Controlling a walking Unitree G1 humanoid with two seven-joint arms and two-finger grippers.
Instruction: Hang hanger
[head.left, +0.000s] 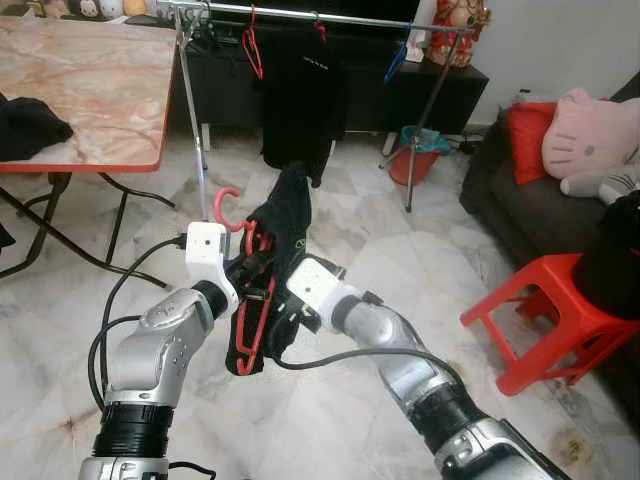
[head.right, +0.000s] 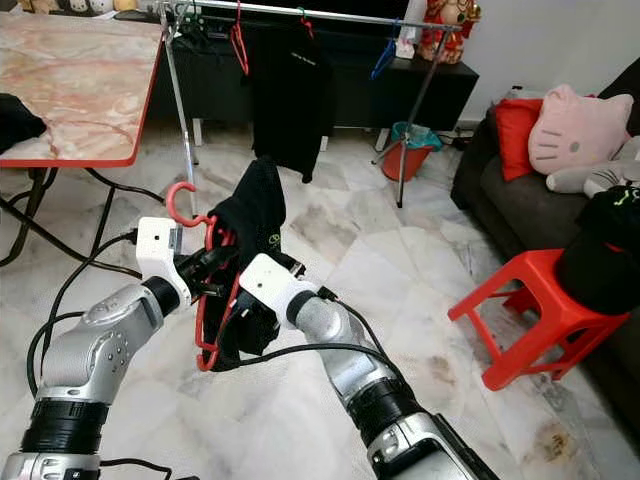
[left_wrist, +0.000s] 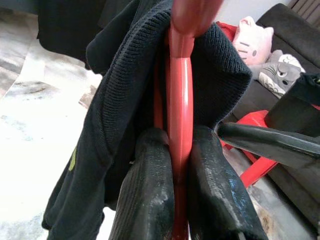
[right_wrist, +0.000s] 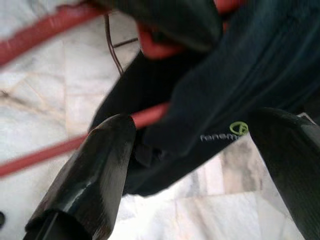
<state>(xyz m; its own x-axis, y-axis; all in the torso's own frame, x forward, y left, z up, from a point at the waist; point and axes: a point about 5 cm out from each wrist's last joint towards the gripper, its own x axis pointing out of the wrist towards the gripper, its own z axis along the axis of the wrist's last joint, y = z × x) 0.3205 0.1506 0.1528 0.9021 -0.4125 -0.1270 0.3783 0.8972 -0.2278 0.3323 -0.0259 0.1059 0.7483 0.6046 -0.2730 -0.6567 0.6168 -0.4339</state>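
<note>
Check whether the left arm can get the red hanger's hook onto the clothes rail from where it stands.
Probably not yet: the left claw grips the red hanger low, and the clothes rail stands farther off and higher across open floor.

I see a glossy red plastic hanger (left_wrist: 179, 130) under a black ribbed-knit cloth (left_wrist: 120, 115), matt and coarse. The finger pads (left_wrist: 147, 200) gripping it look like dull, textured rubber. My arms (head.left: 160, 345) are brushed silver metal. The floor (head.left: 400, 260) is polished marble; the far rack (head.left: 300, 14) is shiny metal tube.
</note>
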